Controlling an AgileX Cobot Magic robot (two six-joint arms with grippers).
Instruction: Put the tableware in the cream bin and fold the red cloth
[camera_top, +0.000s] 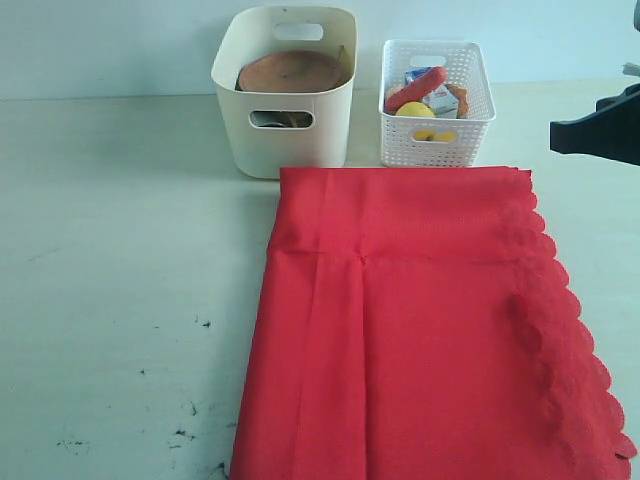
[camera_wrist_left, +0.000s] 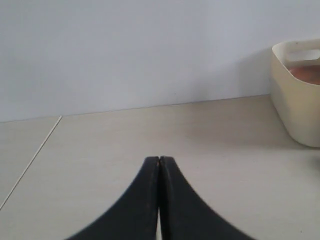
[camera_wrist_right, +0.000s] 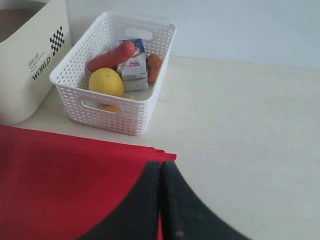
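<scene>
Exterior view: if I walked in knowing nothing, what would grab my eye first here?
The big red cloth dominates, spread over the near part of the pale table, with its scalloped edge on the right. Behind it two containers stand side by side: on the left a cream bin with a round brown wooden plate inside, on the right a smaller white lattice basket holding colourful foods, including a lemon.

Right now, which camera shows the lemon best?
The right wrist view: the lemon sits close in the white basket. The exterior view shows it small, half hidden by the basket wall. The left wrist view misses it.
</scene>
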